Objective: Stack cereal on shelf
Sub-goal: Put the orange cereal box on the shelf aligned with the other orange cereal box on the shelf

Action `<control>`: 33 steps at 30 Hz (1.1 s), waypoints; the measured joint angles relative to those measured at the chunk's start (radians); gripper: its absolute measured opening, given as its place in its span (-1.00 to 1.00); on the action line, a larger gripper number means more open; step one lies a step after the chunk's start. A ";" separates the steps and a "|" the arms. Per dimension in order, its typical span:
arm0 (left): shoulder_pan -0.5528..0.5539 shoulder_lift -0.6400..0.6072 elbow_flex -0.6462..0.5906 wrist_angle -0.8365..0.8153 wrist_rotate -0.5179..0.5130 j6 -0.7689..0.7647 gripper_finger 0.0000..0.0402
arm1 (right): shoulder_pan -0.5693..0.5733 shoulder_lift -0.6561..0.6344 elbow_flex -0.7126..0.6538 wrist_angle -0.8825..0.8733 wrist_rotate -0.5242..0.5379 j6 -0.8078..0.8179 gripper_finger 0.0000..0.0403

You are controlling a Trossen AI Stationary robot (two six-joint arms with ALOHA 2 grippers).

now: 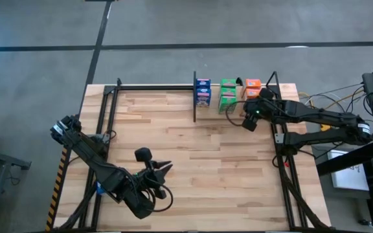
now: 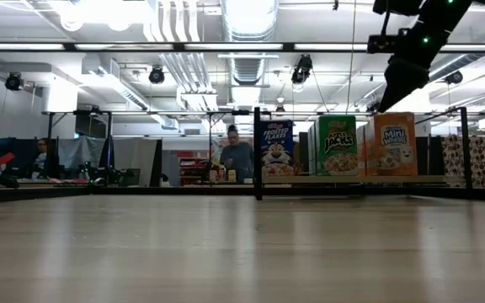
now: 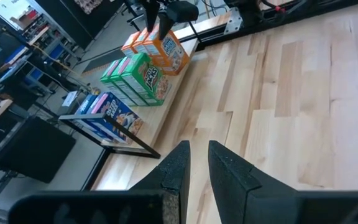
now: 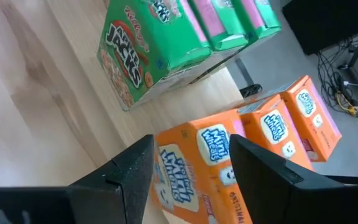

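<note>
Three rows of cereal boxes stand upright on their bases on the narrow wood shelf [image 2: 327, 178] along the table's far edge. They are blue [image 1: 203, 92], green [image 1: 228, 94] and orange [image 1: 252, 87], all to the right of the black divider [image 2: 258, 151]. My right gripper [image 2: 397, 101] is open and hovers just above the front orange box [image 4: 194, 155]. One finger stands on either side of that box's top, and no touch shows. My left gripper [image 3: 197, 155] waits high over the table's near left, with a narrow gap between its fingers.
Black frame rails run along the table's left [image 1: 105, 129] and right [image 1: 278, 142] sides. Bare tabletop [image 1: 199, 142] spreads between the arms. Cables and equipment lie off the right edge [image 1: 342, 103]. A person [image 2: 237, 156] shows in the room behind the shelf.
</note>
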 joint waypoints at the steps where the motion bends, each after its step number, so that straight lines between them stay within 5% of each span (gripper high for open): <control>1: 0.000 0.000 0.000 0.002 0.000 0.000 -0.80 | 0.000 -0.002 0.007 -0.003 0.000 0.006 -0.03; 6: 0.004 0.000 0.000 0.028 -0.011 0.000 -0.80 | 0.000 0.010 0.091 -0.005 -0.012 0.046 -0.26; 13: 0.006 0.001 0.000 0.064 -0.152 0.000 -0.80 | -0.007 0.123 0.211 -0.038 -0.114 0.064 -0.89; 24: 0.004 0.001 0.000 0.069 -0.161 -0.018 -0.80 | -0.061 0.350 0.350 -0.204 -0.138 -0.027 -0.94; 33: 0.004 0.001 -0.001 0.069 -0.156 -0.027 -0.80 | -0.185 0.379 0.379 -0.256 -0.251 -0.092 -0.94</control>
